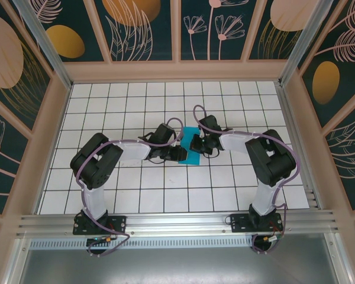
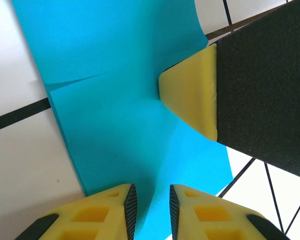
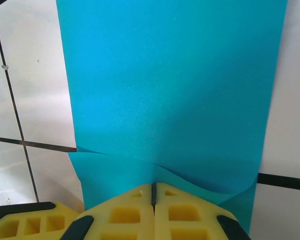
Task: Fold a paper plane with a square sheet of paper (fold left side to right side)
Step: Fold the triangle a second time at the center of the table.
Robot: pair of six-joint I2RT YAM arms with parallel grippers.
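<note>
The square sheet of paper (image 1: pixel 193 157) is teal and lies doubled over at the middle of the table between both grippers. In the left wrist view the paper (image 2: pixel 115 125) spreads under my left gripper (image 2: pixel 149 192), whose jaws stand a little apart, open, with a soft ridge of paper running up between them. My right gripper (image 3: pixel 153 187) is shut, its tips set against the paper (image 3: pixel 170 90) where the upper layer's curled edge meets the lower one. One of its yellow fingertips (image 2: pixel 190 95) rests on the sheet in the left wrist view. From above, the left gripper (image 1: pixel 180 155) and right gripper (image 1: pixel 196 144) nearly touch.
The white gridded table (image 1: pixel 142 195) is walled by a wooden frame (image 1: pixel 177 72) at the back and both sides. A metal rail (image 1: pixel 177 222) with both arm bases runs along the near edge.
</note>
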